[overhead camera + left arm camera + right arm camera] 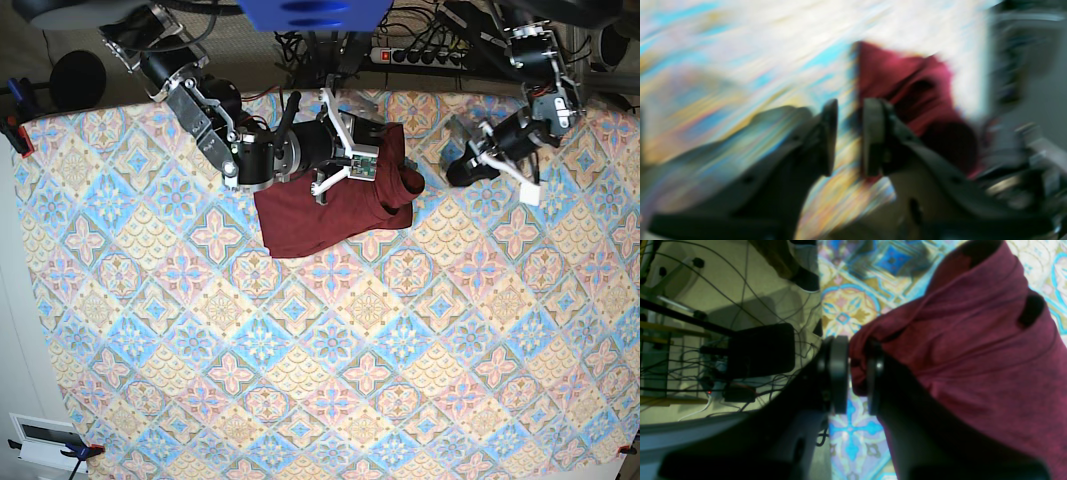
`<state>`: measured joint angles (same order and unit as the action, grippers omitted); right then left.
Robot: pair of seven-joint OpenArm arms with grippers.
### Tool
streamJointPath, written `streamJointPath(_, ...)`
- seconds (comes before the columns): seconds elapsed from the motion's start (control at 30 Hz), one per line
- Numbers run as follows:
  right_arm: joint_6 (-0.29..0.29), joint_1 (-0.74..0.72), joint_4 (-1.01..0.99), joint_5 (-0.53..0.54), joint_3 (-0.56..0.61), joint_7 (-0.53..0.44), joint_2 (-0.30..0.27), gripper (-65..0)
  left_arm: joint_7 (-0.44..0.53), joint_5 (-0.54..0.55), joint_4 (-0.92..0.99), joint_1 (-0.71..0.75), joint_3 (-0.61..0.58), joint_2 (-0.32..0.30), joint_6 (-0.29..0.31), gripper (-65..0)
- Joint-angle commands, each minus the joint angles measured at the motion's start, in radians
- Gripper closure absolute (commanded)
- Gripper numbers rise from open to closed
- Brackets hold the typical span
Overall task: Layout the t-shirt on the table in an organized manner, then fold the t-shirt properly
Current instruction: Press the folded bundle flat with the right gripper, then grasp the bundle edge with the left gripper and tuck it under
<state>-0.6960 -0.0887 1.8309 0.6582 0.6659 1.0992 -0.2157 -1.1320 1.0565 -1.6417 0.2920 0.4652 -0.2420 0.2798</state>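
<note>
— Where's the dark maroon knit t-shirt?

— I see it bunched near the far edge of the pastel diamond-tiled counter, long axis slanting from near-left to far-right.

— Tools?

— My right tool has a fold between its parted fingers. My left tool is apart, empty, beside the shirt. Cables lie on the floor.

Left wrist view heavily motion-blurred; right wrist sharp, dim foreground; base evenly bright

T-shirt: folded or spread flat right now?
Neither: the t-shirt is bunched and rumpled, partly lifted off the table by my right gripper, no sleeves spread out.
</note>
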Motion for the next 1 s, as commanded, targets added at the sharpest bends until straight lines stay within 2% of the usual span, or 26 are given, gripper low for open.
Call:
streamJointPath(0.0, -0.002, -0.015, 0.017, 0.021, -0.004, -0.024, 0.006, -9.4, 0.013, 0.037, -0.018, -0.01, -0.015, -0.032, 0.008, -19.3)
streamJointPath(0.1, -0.002, -0.015, 0.017, 0.021, -0.004, -0.024, 0.005, -9.4, 0.013, 0.035, -0.033, 0.0, -0.073, -0.11, 0.012, -24.9)
streamJointPath(0.2, -0.002, -0.015, 0.017, 0.021, -0.004, -0.024, 0.005, -9.4, 0.02, 0.028, -0.117, -0.01, -0.174, -0.184, 0.012, -26.2)
streamJointPath(0.33, -0.002, -0.016, 0.016, 0.021, -0.004, -0.024, 0.005, -9.4, 0.019, -0.04, -0.151, -0.089, -0.282, -0.222, 0.012, -26.2)
streamJointPath(0.47, -0.002, -0.016, 0.016, 0.021, -0.011, -0.026, 0.005, -9.4, 0.019, -0.157, -0.151, -0.127, -0.38, -0.227, 0.012, -26.2)
streamJointPath(0.63, -0.002, -0.016, 0.016, 0.021, -0.013, -0.026, 0.005, -9.4, 0.02, -0.206, -0.11, -0.173, -0.471, -0.224, 0.012, -26.2)
streamJointPath(0.73, -0.002, -0.016, 0.016, 0.021, -0.013, -0.026, 0.005, -9.4, 0.04, -0.221, -0.078, -0.199, -0.503, -0.196, 0.012, -26.2)
streamJointPath(0.97, -0.002, -0.035, 0.014, 0.021, -0.015, -0.027, 0.005, -9.4, 0.05, -0.339, -0.068, -0.215, -0.619, -0.19, 0.012, -26.0)
